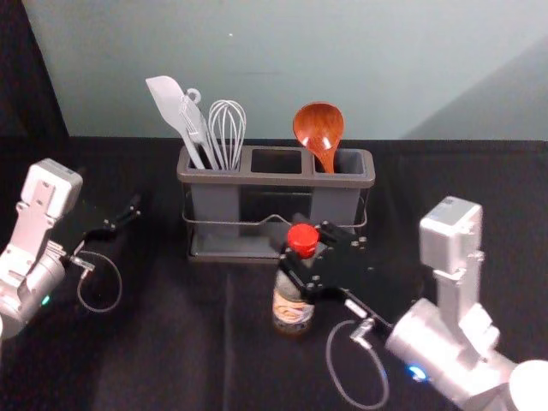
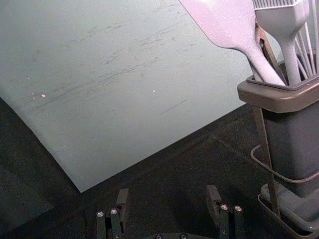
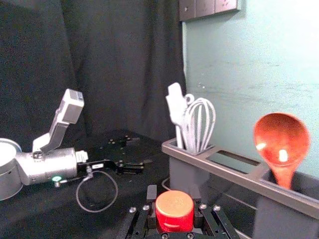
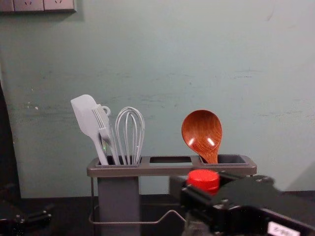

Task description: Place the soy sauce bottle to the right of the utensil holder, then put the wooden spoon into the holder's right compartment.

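on the black tabletop (image 1: 171, 351) stands the gray utensil holder (image 1: 282, 179), with the left gripper (image 1: 118, 211) near its left end, fingers apart, and the right gripper (image 1: 297, 264) at its near side, fingers clamped on the upper part of the soy sauce bottle (image 1: 293, 306), which is roughly upright, just right of the holder's middle. the wooden spoon (image 1: 318, 127) sits bowl up in the right compartment, and the pale spatula (image 1: 169, 103), whisk (image 1: 228, 128) and smaller brush (image 2: 286, 20) share the left one.
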